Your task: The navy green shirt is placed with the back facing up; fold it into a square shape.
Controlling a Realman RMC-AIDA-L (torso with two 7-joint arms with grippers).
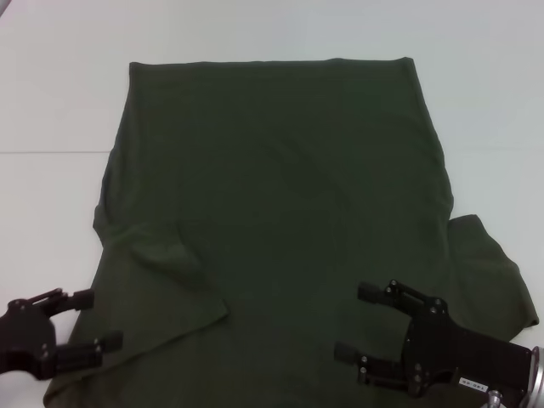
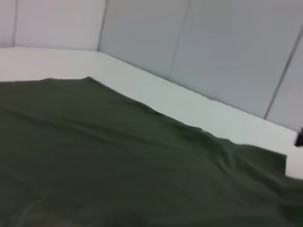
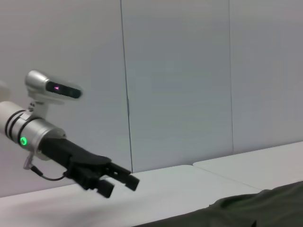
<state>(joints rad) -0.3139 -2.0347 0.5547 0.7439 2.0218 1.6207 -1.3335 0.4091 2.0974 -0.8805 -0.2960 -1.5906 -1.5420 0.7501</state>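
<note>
The white counter carries the navy green shirt, spread back-up across its middle with the left sleeve already folded in over the body and the right sleeve still lying out to the side. The right claw hovers over the shirt's near right part and the left claw sits at the near left edge, both with jaws apart and holding nothing. Sleeve folding looks half done, so the next move probably calls for gripping the right sleeve and drawing it inward; no lettering or label is visible.
</note>
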